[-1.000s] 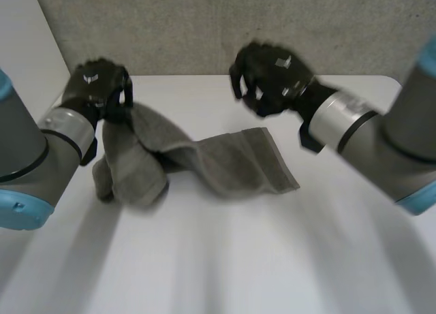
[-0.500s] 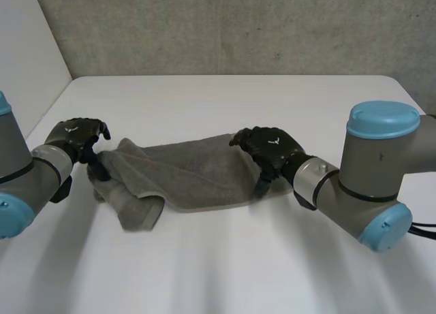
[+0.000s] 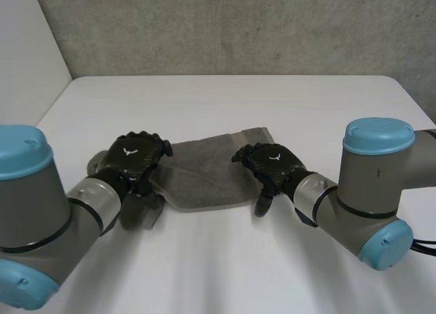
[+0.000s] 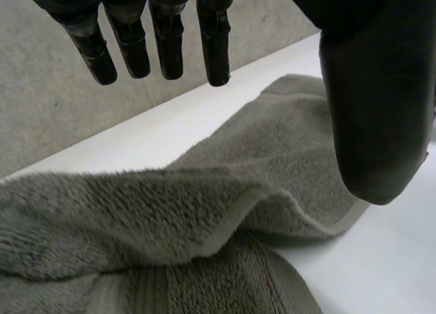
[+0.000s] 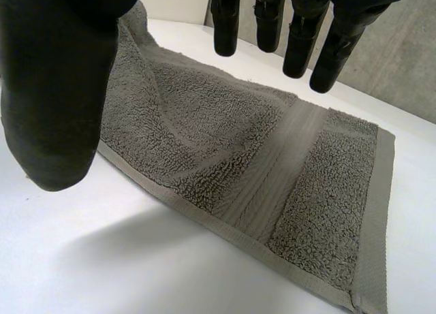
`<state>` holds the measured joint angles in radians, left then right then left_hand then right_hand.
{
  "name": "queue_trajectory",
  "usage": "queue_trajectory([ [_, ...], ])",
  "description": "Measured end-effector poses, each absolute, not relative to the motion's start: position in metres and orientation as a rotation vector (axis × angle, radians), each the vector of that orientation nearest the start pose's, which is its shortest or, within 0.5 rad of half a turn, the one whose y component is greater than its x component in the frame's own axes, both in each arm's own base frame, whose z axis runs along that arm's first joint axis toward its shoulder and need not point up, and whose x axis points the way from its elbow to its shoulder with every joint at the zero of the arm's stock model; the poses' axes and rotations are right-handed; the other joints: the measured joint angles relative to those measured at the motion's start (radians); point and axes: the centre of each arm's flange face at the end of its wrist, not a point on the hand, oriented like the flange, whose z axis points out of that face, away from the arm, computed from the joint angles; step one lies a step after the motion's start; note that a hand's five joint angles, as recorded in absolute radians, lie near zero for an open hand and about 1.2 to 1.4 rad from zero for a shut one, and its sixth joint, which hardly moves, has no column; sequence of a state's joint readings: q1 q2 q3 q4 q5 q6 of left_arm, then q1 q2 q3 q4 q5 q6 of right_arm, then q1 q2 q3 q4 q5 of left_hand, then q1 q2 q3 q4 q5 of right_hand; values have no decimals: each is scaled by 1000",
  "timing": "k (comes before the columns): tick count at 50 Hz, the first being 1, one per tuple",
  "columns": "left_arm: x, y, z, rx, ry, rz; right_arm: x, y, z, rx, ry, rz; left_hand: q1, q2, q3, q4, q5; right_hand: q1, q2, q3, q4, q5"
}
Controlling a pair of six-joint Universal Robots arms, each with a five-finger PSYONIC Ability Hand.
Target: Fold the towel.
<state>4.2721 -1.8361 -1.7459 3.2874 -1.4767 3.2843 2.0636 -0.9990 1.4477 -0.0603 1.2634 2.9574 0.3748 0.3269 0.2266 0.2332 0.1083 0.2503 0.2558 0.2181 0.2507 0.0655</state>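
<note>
The left hand (image 3: 133, 161) and right hand (image 3: 272, 165) hover empty, fingers straight, over opposite ends of the towel (image 3: 204, 167), likely poised to grasp it.

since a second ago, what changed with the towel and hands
The left hand lowered the bunched end of the grey terry towel onto the white table, let go and moved inward over it. The right hand came down over the other end, which stayed flat.

A smooth white table with rounded corners (image 3: 225, 99) takes up the near part of the room. Behind its far edge stands a rough grey concrete wall (image 3: 238, 28). A plain white wall panel (image 3: 27, 55) stands on the left.
</note>
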Motion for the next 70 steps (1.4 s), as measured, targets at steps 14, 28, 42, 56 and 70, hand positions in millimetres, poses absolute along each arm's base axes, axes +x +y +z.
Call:
queue_trajectory([
  [14,-271,-253,149,1008,2476,-1893,315,-257,146,-966,2088,-1449,665,723,0,0,754,0,0,0,0,0],
  [28,-289,-255,172,1071,2344,-2034,320,-262,146,-937,2095,-1485,924,996,0,0,1044,-4,-1,0,0,0],
  [42,-282,-238,237,736,2513,-2323,334,-265,130,-868,2089,-1481,925,996,0,0,1045,-15,-1,0,0,0],
  [56,-265,-241,244,612,2575,-2289,343,-286,106,-769,2103,-1509,925,996,0,0,1045,766,786,0,0,791],
  [70,-266,-249,202,610,2638,-2185,292,-291,224,-773,1856,-1854,928,1003,0,0,1049,1073,1058,0,0,1097],
])
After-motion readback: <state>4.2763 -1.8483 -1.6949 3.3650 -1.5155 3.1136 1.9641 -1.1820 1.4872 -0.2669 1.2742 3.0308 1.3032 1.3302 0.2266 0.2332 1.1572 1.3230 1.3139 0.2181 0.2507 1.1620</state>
